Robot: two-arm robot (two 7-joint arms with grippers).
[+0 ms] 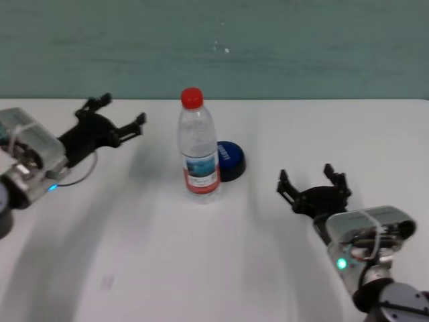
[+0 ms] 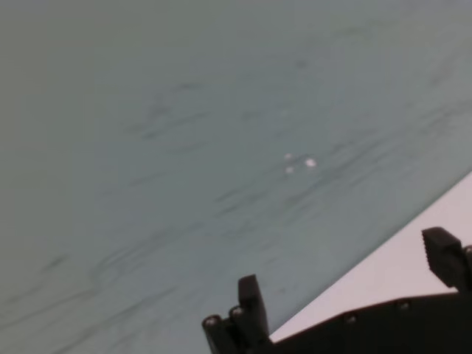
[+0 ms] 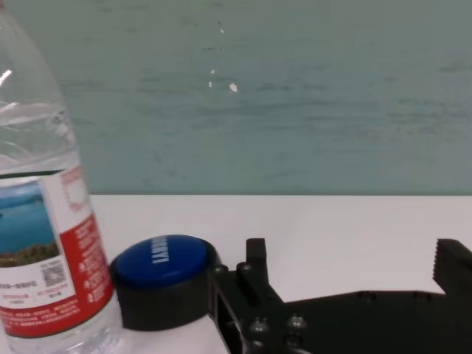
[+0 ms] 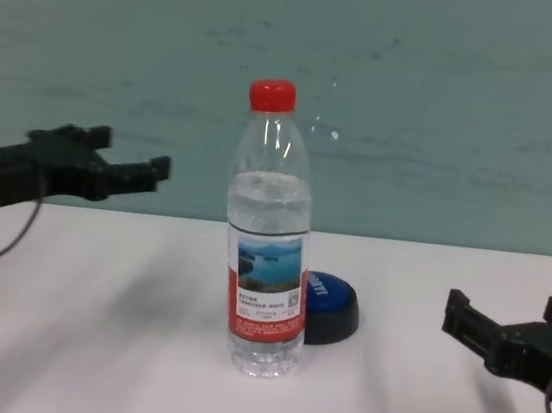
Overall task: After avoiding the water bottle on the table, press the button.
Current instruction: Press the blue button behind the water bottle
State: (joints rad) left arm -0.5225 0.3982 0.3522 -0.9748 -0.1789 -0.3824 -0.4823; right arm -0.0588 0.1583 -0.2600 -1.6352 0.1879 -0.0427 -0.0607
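Observation:
The water bottle stands upright in the middle of the white table, with a red cap and lake label; it also shows in the chest view and the right wrist view. The blue button sits just behind and right of it, partly hidden by the bottle in the chest view; it also shows in the right wrist view. My right gripper is open and empty, low over the table to the right of the button. My left gripper is open and empty, raised at the far left.
A teal wall runs behind the table's far edge. Bare tabletop lies between the right gripper and the button.

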